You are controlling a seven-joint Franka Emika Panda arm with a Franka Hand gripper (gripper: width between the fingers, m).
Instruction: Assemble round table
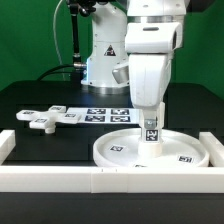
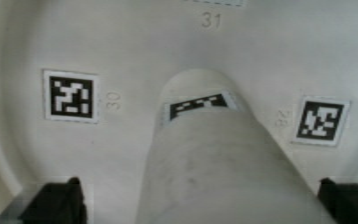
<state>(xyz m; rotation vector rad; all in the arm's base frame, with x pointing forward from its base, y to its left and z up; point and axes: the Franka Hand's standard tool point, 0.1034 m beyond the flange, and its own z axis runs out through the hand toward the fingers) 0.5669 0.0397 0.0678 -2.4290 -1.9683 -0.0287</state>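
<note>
The large rimmed disc [image 1: 150, 150] lies flat near the front border bar, tags on its face. The short cylindrical leg [image 1: 151, 128] stands upright on the disc's middle, a tag on its side. My gripper [image 1: 150, 112] is straight above the disc and open around the leg's upper end. In the wrist view the leg [image 2: 202, 150] runs down between my two dark fingertips [image 2: 55, 200] to the disc face [image 2: 140, 50], which carries two tags. The cross-shaped foot piece [image 1: 48, 117] lies flat on the table at the exterior view's left.
The marker board [image 1: 108, 113] lies behind the disc. Long white border bars [image 1: 110, 180] run along the front, with ends at both sides. The arm's base [image 1: 100, 55] stands at the back.
</note>
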